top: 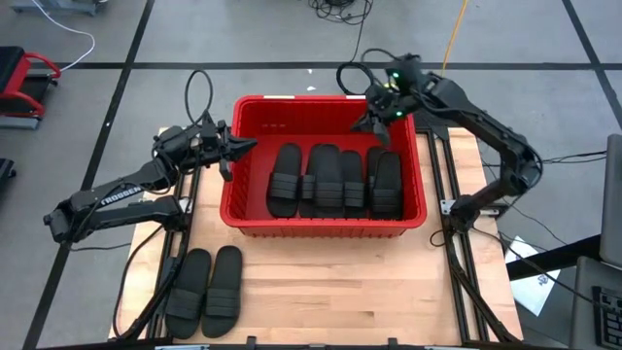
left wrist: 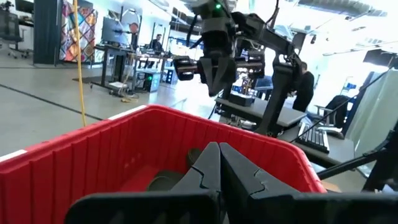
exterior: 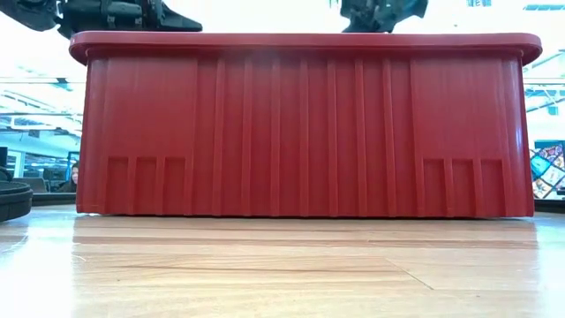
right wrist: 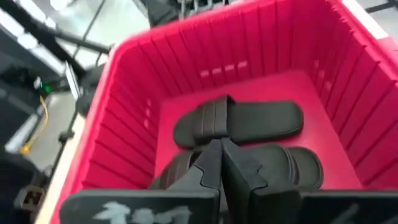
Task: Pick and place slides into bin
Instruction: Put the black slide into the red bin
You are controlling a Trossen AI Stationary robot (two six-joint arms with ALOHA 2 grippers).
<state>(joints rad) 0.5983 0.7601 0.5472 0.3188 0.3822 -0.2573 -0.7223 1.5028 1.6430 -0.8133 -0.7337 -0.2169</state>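
The red bin (top: pixel 321 227) stands mid-table with several black slides (top: pixel 330 180) lying side by side on its floor. Two more slides (top: pixel 206 290) lie sole-down on the table near its left front corner. My left gripper (top: pixel 251 147) is shut and empty, pointing over the bin's left rim. My right gripper (top: pixel 373 122) is shut and empty above the bin's far right corner, tipped down toward the slides inside (right wrist: pixel 239 121). In the left wrist view the shut fingers (left wrist: pixel 217 158) point across the bin (left wrist: pixel 93 149) at the right gripper (left wrist: pixel 214 78).
The bin's near wall (exterior: pixel 300 124) fills the low view, with one table slide (exterior: pixel 13 199) at its left. Bare wood lies in front of and to the right of the bin (top: pixel 389 282). Desks, screens and people show in the room beyond (left wrist: pixel 305 81).
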